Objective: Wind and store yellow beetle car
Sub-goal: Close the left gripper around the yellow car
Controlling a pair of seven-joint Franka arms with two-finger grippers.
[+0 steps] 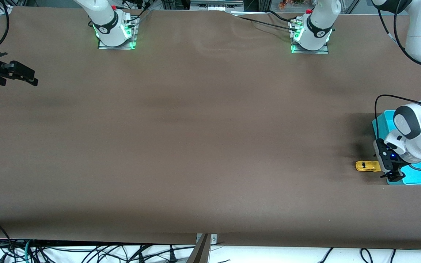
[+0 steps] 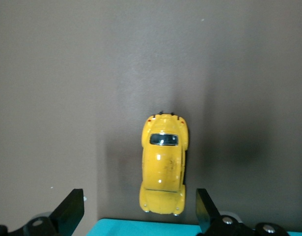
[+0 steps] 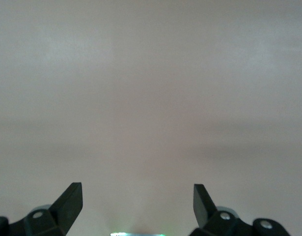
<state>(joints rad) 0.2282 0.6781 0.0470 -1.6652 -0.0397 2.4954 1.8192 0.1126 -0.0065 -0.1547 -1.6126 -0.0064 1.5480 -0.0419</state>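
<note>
Left wrist view: the yellow beetle car [image 2: 163, 164] is seen lying on the brown table [image 1: 196, 146], just beside a turquoise tray [image 1: 420, 177] at the left arm's end. The left gripper [image 1: 391, 171] is held over the tray's edge, spread wide and empty. The right gripper [image 1: 16, 75] is moving at the right arm's end, equally wide.

Glossy white Franka arms [image 1: 420, 135] wore grey joint bands, black cables trailed, bases [image 1: 117, 34] glowed green, black jaws, one blue light.

Tiny yellow beetle car [image 1: 367, 166], dark windows, upright on its wheels, tabletop
</note>
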